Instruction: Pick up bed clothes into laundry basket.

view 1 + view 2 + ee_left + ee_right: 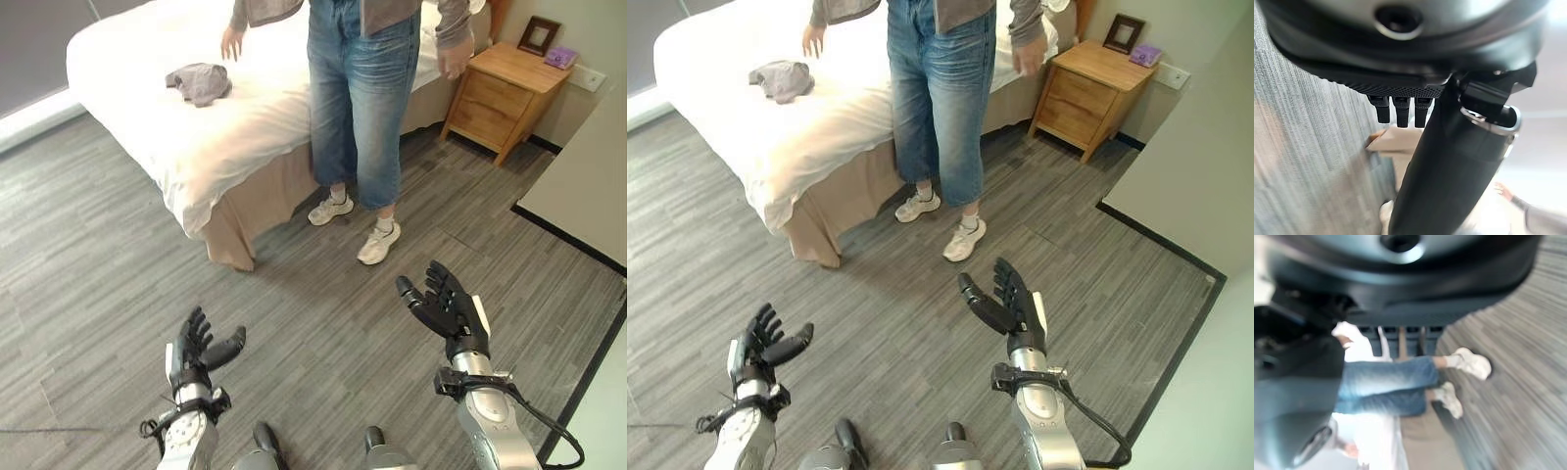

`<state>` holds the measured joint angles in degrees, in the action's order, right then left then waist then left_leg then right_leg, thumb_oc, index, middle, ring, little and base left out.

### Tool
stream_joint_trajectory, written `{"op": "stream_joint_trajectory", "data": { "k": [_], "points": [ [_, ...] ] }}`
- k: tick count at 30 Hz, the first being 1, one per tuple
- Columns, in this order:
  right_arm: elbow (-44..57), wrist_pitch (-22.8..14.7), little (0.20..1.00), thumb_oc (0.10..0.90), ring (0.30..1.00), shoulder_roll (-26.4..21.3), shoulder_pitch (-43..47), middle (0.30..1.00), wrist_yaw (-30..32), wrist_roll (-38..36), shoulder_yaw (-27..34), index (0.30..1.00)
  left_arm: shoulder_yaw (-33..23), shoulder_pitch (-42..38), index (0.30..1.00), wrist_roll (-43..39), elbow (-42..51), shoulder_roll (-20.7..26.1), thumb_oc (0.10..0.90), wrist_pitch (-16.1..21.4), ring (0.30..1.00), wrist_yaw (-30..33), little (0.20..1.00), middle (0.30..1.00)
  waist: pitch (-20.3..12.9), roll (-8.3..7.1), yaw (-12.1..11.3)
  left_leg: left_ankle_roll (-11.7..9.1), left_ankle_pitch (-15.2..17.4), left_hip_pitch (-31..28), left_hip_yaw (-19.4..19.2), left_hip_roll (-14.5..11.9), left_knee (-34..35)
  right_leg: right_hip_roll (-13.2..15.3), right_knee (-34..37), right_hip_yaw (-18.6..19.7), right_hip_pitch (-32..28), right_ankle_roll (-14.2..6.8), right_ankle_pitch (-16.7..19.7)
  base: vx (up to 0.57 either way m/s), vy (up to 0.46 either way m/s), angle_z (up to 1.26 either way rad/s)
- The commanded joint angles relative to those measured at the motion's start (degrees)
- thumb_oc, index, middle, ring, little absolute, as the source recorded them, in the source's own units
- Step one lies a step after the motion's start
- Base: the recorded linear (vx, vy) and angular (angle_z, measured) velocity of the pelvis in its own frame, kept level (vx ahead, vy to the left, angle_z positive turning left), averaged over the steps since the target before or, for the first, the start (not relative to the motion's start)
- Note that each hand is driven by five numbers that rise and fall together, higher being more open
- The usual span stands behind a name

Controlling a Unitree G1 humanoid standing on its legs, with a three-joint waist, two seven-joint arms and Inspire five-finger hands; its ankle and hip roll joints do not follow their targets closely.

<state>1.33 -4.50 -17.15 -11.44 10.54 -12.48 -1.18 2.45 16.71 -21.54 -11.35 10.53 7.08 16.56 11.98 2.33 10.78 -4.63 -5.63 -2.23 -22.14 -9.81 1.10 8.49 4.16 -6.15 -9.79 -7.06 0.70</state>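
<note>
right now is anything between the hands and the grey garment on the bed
Open wood-look floor lies between the open left hand and the crumpled grey garment on the white bed. A person in blue jeans stands beside the bed, roughly between the open right hand and the garment.

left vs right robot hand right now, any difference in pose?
The left robot hand sits lower and nearer the robot's body; the right robot hand is raised higher and reaches further toward the person. The left thumb points inward to the right, the right thumb inward to the left. Both are open, empty, above the floor.
</note>
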Motion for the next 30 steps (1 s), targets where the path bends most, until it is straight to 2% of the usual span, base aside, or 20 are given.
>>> {"op": "stream_joint_trajectory", "data": {
  "k": [1,7,12,14,15,16,18,19,20,21,23,24,25,27,30],
  "points": [
    [3.8,-5.7,0.9,0.8,0.9,2.2,5.9,0.9,0.3,1.2,1.7,0.9,-4.4,-3.6,0.9,4.7,5.5,5.9,0.8,4.4,0.9,-0.8,0.9,0.9,-2.8,-3.42,-0.1,-1.2,6.9,-5.2,0.3,-2.0,-2.0,-0.8,-3.1,1.3,3.2,1.4,-5.7,0.04,0.045,0.11],
    [3.0,-4.4,0.9,0.8,0.9,3.0,4.4,0.9,0.0,-0.1,1.5,0.9,-4.5,-3.5,0.9,4.8,5.1,6.0,0.8,3.9,0.9,-0.6,0.9,0.9,-3.3,-3.28,-0.3,-1.2,5.4,-6.2,0.7,-1.5,1.7,-0.4,-2.6,0.9,3.4,0.5,-5.4,0.02,0.012,0.07],
    [2.5,-3.5,0.9,0.8,0.9,1.8,3.6,0.9,0.0,2.6,1.7,0.9,-5.0,-3.4,0.9,6.0,4.7,6.3,0.8,3.7,0.9,-0.4,0.9,0.9,-2.9,-3.25,-0.4,-1.6,5.5,-5.5,1.4,-1.8,1.0,-0.7,-2.9,0.7,3.6,0.8,-6.0,0.04,-0.058,0.08],
    [2.8,-2.8,0.9,0.8,0.9,0.4,3.5,0.9,0.9,6.8,2.0,0.9,-5.4,-3.1,0.9,5.9,4.6,6.2,0.8,3.7,0.9,0.0,0.9,0.9,-1.8,-3.56,-0.9,-2.2,6.5,-2.7,2.4,-2.4,-5.1,-0.8,-2.7,0.7,3.3,1.6,-6.4,-0.02,-0.144,0.03],
    [4.3,-3.1,0.9,0.8,0.9,-1.8,3.3,0.9,2.5,12.8,2.5,0.9,-5.8,-2.4,0.9,5.1,4.8,5.6,0.8,4.1,0.9,0.4,0.9,0.9,0.3,-4.36,-2.2,-3.5,4.9,1.7,4.6,-3.6,-13.4,-1.0,-1.7,0.9,1.9,2.8,-6.9,-0.03,-0.163,0.04],
    [4.3,-3.1,0.9,0.8,0.9,-1.8,3.3,0.9,2.5,12.8,2.5,0.9,-5.8,-2.5,0.9,5.1,4.8,5.6,0.8,4.1,0.9,0.4,0.9,0.9,0.3,-4.23,-2.1,-3.6,5.0,2.1,4.9,-3.9,-14.0,-1.1,-1.6,0.8,1.9,2.9,-6.9,0.0,-0.149,0.11],
    [5.2,-3.1,0.9,0.8,0.9,-3.3,3.8,0.9,3.8,15.3,2.9,0.9,-5.6,-2.5,0.9,3.6,3.9,4.9,0.8,4.2,0.9,1.0,0.9,0.9,2.0,-4.54,-3.4,-4.8,1.7,5.6,8.3,-4.5,-20.4,-1.7,-0.4,0.8,0.1,3.9,-7.3,0.06,-0.102,0.19],
    [5.7,-2.8,0.9,0.8,0.9,-3.6,3.4,0.9,3.5,16.8,3.2,0.9,-5.5,-1.7,0.9,2.8,3.1,3.9,0.8,3.8,0.9,0.4,0.9,0.9,2.6,-5.08,-4.3,-4.8,1.3,8.4,8.7,-4.4,-22.3,-1.5,0.2,0.4,-1.1,4.1,-7.9,0.08,-0.088,0.02],
    [5.7,-2.8,0.9,0.8,0.9,-3.6,3.4,0.9,3.5,16.8,3.2,0.9,-5.4,-1.6,0.9,2.8,3.1,3.9,0.8,3.8,0.9,0.4,0.9,0.9,2.5,-5.06,-4.2,-4.7,1.4,8.6,8.8,-4.4,-22.5,-1.4,0.2,0.3,-1.1,4.1,-7.9,0.15,-0.054,0.01],
    [5.7,-2.1,0.9,0.8,0.9,-3.8,3.2,0.9,3.6,18.0,2.9,0.9,-4.9,-0.4,0.9,2.4,2.8,3.0,0.8,3.4,0.9,-0.4,0.9,0.9,2.7,-5.29,-5.0,-3.2,4.1,10.6,7.7,-2.8,-19.4,-1.2,0.5,0.2,-1.4,3.8,-8.2,0.09,0.0,0.17],
    [5.7,-2.0,0.9,0.8,0.9,-4.0,3.1,0.9,3.6,18.9,2.6,0.9,-4.8,0.3,0.9,2.6,2.8,2.7,0.8,3.2,0.9,-0.7,0.9,0.9,2.1,-5.38,-5.2,-2.4,5.0,10.5,7.2,-1.5,-17.1,-0.9,0.6,0.5,-1.2,3.3,-8.5,0.19,0.048,0.11],
    [5.8,-1.7,0.9,0.8,0.9,-5.1,3.8,0.9,3.9,21.8,2.0,0.9,-4.4,1.0,0.9,2.9,2.4,2.5,0.8,2.7,0.9,-1.1,0.9,0.9,1.4,-4.37,-6.1,-1.9,3.3,10.7,6.9,-0.4,-8.6,-1.7,0.8,0.9,-1.6,2.4,-9.3,0.22,0.076,-0.04],
    [5.7,-1.7,0.9,0.8,0.9,-5.1,3.8,0.9,3.9,21.9,2.0,0.9,-4.4,1.0,0.9,2.9,2.4,2.4,0.8,2.7,0.9,-1.1,0.9,0.9,1.4,-4.41,-6.2,-1.9,2.9,10.4,6.8,-0.2,-7.8,-1.5,0.8,0.9,-1.6,2.4,-9.4,0.25,0.096,-0.02],
    [5.4,-1.5,0.9,0.8,0.9,-7.2,5.6,0.9,4.7,25.0,1.1,0.9,-3.6,0.9,0.9,3.5,1.6,2.8,0.8,2.4,0.9,-1.3,0.9,0.9,1.3,-3.75,-7.2,-1.9,0.5,11.3,7.2,-0.5,-1.3,-1.8,0.8,1.2,-2.5,2.0,-11.0,0.23,0.082,0.12],
    [2.1,-0.7,0.9,0.8,0.9,-10.8,11.4,0.9,6.4,28.5,-1.4,0.9,-2.5,0.2,0.9,3.7,1.1,3.2,0.8,3.1,0.9,-1.2,0.9,0.9,1.9,-3.89,-9.4,-2.4,-1.2,15.8,7.4,-2.1,2.2,-1.1,0.8,1.8,-5.5,1.3,-13.3,0.36,0.129,-0.27]
  ]
}}
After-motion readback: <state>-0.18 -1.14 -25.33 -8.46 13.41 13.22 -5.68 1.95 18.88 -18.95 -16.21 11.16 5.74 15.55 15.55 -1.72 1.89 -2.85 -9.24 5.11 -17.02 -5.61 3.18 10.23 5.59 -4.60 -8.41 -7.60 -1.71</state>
